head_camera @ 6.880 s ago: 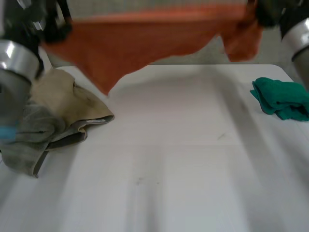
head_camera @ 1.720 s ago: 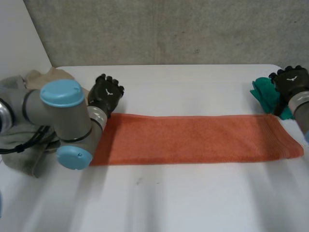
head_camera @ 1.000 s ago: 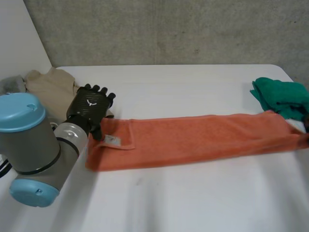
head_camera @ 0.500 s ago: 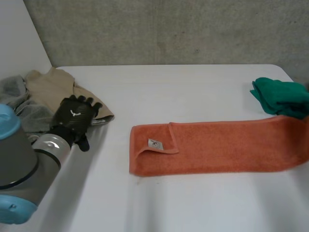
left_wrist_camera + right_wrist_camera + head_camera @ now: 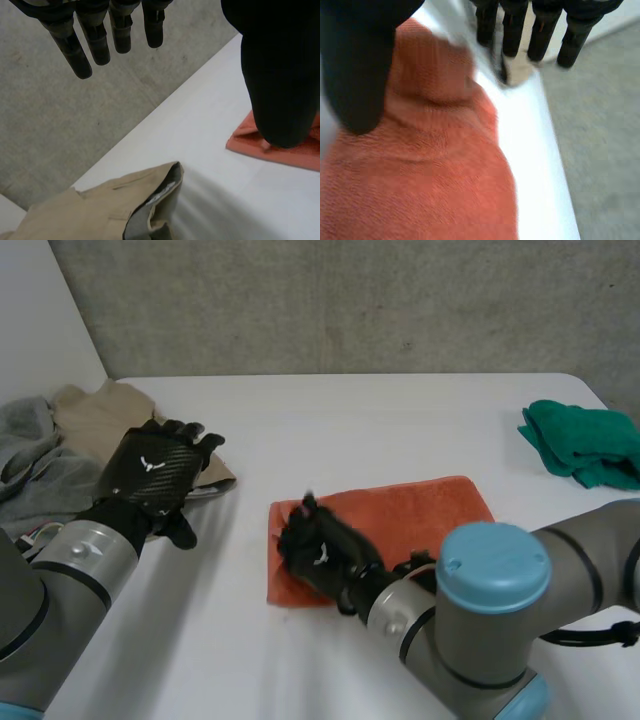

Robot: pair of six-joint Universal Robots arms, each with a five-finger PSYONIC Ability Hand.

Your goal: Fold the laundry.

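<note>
Your right hand is over the left end of the orange towel, fingers straight and spread, gripping nothing. The towel lies doubled in the middle of the table. Your left hand hangs loose-fingered and empty beside the beige garment. I judge the towel nearly folded and the beige garment not yet begun

Grey, blue-capped arms carry black left hand and right hand, each white-marked.

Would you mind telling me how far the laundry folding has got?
Not yet done: the orange towel lies doubled in a rectangle. In hand: the right robot hand is open over one end. Remaining: the beige and grey pile by the open left robot hand, perhaps the green cloth.
</note>
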